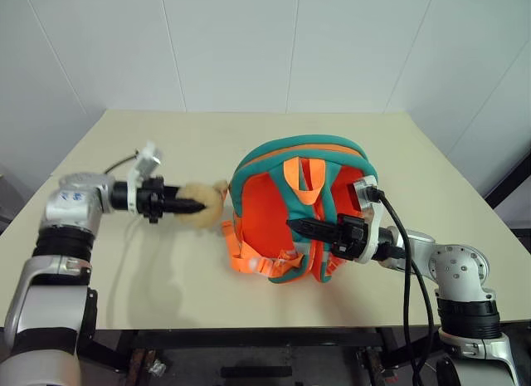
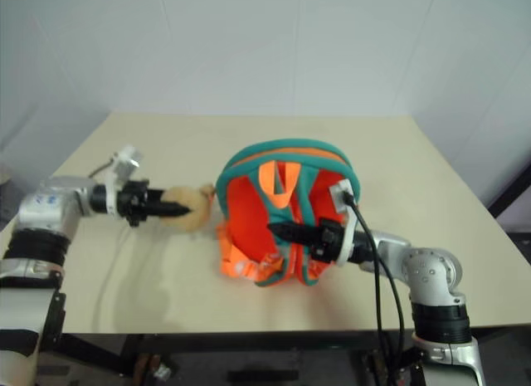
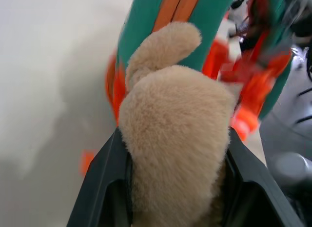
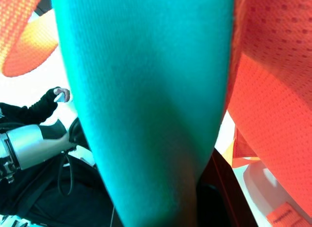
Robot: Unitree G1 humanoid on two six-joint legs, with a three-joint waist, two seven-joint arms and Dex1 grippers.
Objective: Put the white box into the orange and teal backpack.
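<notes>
The orange and teal backpack [image 1: 265,195] stands in the middle of the table with its strap side facing me. A tan plush toy [image 1: 209,205] hangs out from its left side. My left gripper [image 1: 192,207] comes in level from the left and is shut on this toy, with a black finger [image 3: 105,178] on each side of the fur [image 3: 175,139]. My right gripper [image 1: 297,225] reaches in from the right across the backpack's front. It is shut on a teal strap [image 4: 146,90]. The white box is hidden or out of view.
The beige table [image 1: 415,153] stretches well beyond the backpack on every side, with white walls behind it. A black cable [image 1: 406,245] loops over my right wrist. Loose orange webbing straps [image 1: 245,257] lie at the backpack's front left.
</notes>
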